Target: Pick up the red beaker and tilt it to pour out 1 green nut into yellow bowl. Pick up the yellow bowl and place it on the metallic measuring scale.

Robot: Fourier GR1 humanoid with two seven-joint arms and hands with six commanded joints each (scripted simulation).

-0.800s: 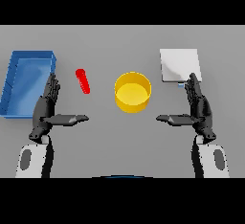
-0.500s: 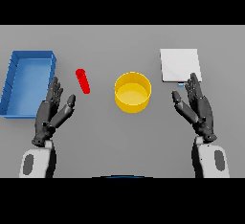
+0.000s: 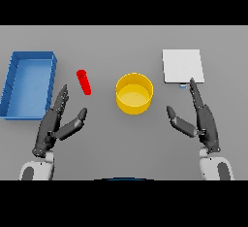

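A small red beaker (image 3: 84, 82) stands on the grey table, left of centre. The yellow bowl (image 3: 134, 93) stands in the middle. At the back right is the flat metallic measuring scale (image 3: 182, 66). My left hand (image 3: 54, 124) is open near the front left, its fingertips a short way below and left of the beaker, touching nothing. My right hand (image 3: 202, 119) is open at the front right, fingers pointing toward the scale's front edge, thumb turned toward the bowl. Neither hand holds anything.
A blue open tray (image 3: 13, 83) sits at the far left, close beside my left hand's fingertips.
Both thumbs have turned from pointing inward to pointing more forward, and the left hand has swung its fingers right toward the beaker. The beaker, bowl and scale have not moved.
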